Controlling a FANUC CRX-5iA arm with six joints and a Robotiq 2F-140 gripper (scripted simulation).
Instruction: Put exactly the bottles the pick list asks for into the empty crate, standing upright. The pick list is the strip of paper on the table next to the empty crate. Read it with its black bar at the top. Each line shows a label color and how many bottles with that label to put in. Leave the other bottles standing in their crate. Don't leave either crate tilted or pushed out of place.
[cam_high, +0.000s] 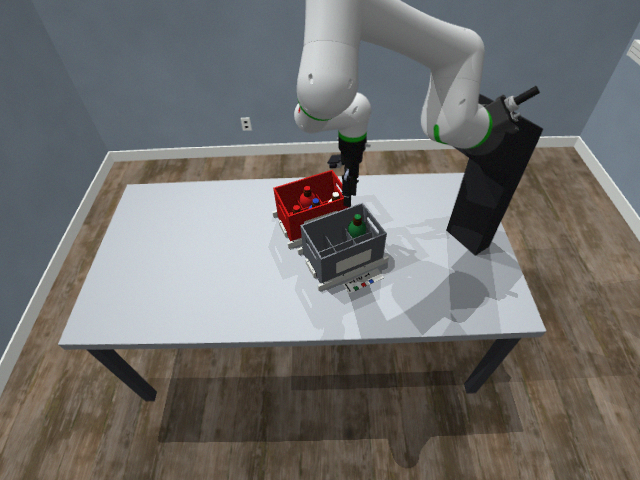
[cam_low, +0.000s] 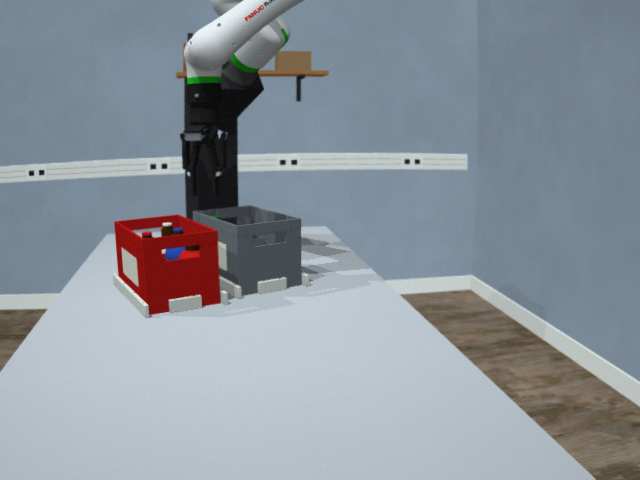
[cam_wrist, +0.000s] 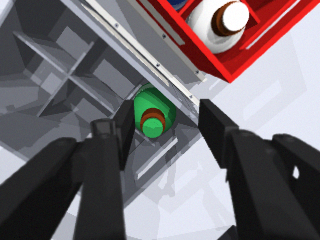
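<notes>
The green bottle (cam_high: 356, 226) stands upright, cap up, in a back corner cell of the grey crate (cam_high: 345, 258) beside the red crate (cam_high: 302, 219) on the bench (cam_high: 180, 258). The pincer (cam_wrist: 162, 122) hangs above it, partly open, gripping nothing

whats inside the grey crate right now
The grey divided crate holds one green-labelled bottle with a brown neck and green cap, upright in a back corner cell. The other cells visible from above hold no bottles. The crate's walls hide the bottle's lower body.
</notes>
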